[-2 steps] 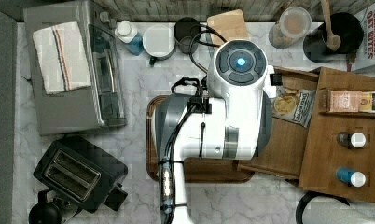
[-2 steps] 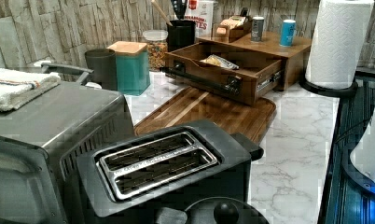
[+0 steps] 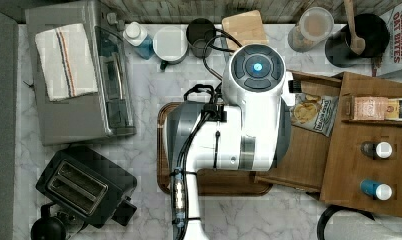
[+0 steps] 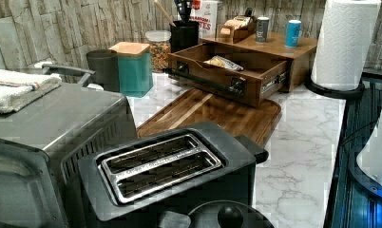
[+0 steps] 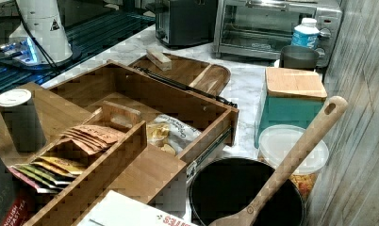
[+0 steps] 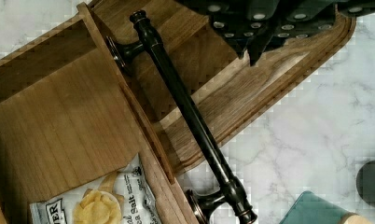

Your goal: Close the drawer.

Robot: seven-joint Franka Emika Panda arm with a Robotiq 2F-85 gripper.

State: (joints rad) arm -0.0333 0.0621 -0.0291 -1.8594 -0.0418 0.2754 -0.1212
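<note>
The drawer [image 3: 304, 155] stands pulled out from under the cabinet top, with a snack bag [image 3: 314, 112] lying inside it. In the left view the drawer [image 4: 255, 71] juts toward the wooden tray, and in the right view the drawer [image 5: 178, 106] is open too. In the wrist view its long black bar handle [image 6: 190, 116] runs diagonally across the front panel. My gripper [image 6: 250, 55] hangs over the tray [image 6: 269, 88] on the handle's outer side. It is apart from the bar, with its dark fingertips close together and nothing between them. In the top view my arm covers the drawer front.
The cabinet top [image 3: 354, 165] carries bottles and a tea-bag holder. A dark wooden tray [image 3: 229, 182] lies in front of the drawer. A toaster [image 3: 84, 187], a toaster oven [image 3: 79, 80], a teal canister [image 4: 132, 66] and a paper towel roll [image 4: 346, 42] ring the marble counter.
</note>
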